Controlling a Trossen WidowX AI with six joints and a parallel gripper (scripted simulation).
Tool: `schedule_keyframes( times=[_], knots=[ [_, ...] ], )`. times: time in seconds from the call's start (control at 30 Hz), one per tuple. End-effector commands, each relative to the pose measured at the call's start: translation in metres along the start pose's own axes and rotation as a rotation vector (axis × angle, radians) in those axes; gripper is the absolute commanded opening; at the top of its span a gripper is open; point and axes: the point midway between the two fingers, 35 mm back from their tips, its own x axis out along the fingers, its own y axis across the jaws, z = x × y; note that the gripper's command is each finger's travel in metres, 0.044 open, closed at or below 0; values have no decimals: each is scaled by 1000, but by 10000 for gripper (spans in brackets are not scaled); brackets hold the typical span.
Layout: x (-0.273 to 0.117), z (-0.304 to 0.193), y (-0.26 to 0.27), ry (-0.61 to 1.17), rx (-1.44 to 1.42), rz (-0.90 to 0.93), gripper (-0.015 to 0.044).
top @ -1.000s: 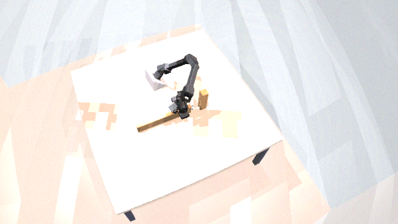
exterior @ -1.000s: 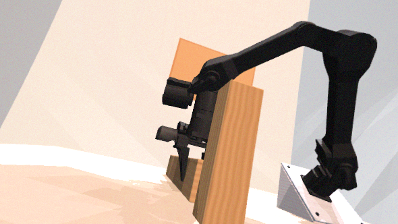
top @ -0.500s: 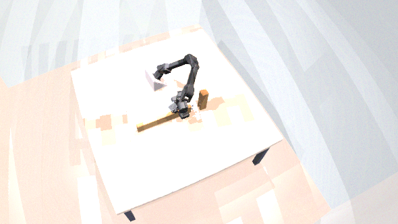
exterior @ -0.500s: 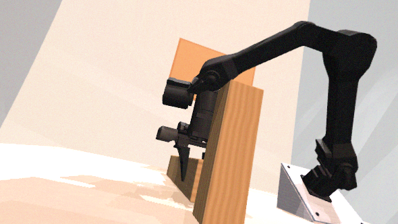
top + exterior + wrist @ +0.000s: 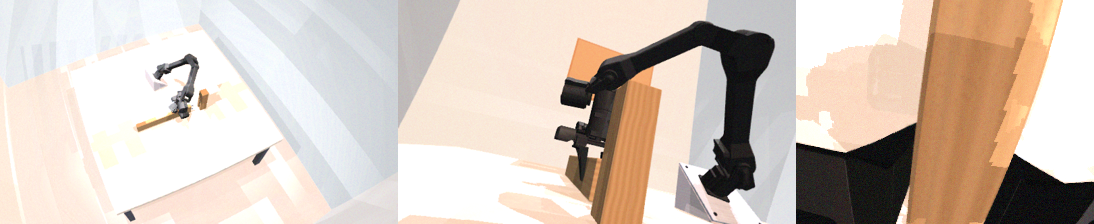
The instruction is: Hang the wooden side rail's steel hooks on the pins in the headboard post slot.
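In the top view, the wooden side rail [image 5: 158,121] [image 5: 573,169] [image 5: 966,100] is found just left of and below the frame's centre, running obliquely from its far end at lower left to its hook end near the headboard post [image 5: 204,99] [image 5: 631,152]. The post is seen upright on the white table [image 5: 168,162] [image 5: 432,175], right of centre. The rail is pinched between the two fingers of the gripper [image 5: 183,111] [image 5: 591,169] [image 5: 956,185], close to the hook end. Small pale steel hooks [image 5: 192,107] are made out at that end; a gap is left between them and the post, and no seating on the pins is shown. Whether the far end is touching the table cannot be determined. In the exterior view, the rail and one finger are partly hidden by the post, which is leaned in the frame by the camera's tilt. The black arm [image 5: 193,79] [image 5: 740,104] is arched from a pale wedge-shaped mount [image 5: 151,82] [image 5: 686,192] at lower right. In the wrist view, the rail is extended from top to bottom, flanked at the lower edge by both dark fingers.
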Motion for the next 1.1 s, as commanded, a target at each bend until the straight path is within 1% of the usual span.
schedule_keyframes(
  times=[0.0,1.07],
  knots=[
    [-6,2,2,-2,9,10,0],
    [-11,2,2,-2,9,10,0]
  ],
)
